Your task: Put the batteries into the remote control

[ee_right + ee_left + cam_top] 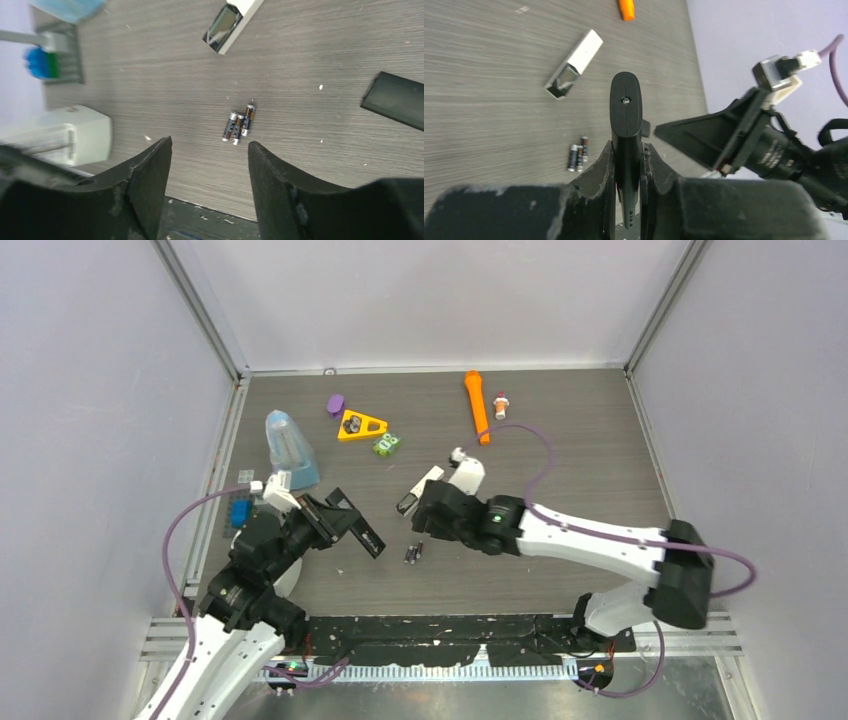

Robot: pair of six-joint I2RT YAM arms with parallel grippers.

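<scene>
A slim white bar lies on the table, its dark open end toward me; it also shows in the left wrist view (574,65) and the right wrist view (232,22). Three batteries (412,553) lie side by side on the table (578,156), (238,125). My left gripper (325,520) is shut on the remote control, a slim black bar (626,115), which it holds above the table. My right gripper (210,145) hovers open and empty just short of the batteries, touching nothing.
An orange flashlight (476,405), a yellow triangle piece (361,426), a purple piece (335,404) and a green piece (386,445) lie at the back. A blue translucent bottle (290,450) stands at the left, near a blue block (240,512).
</scene>
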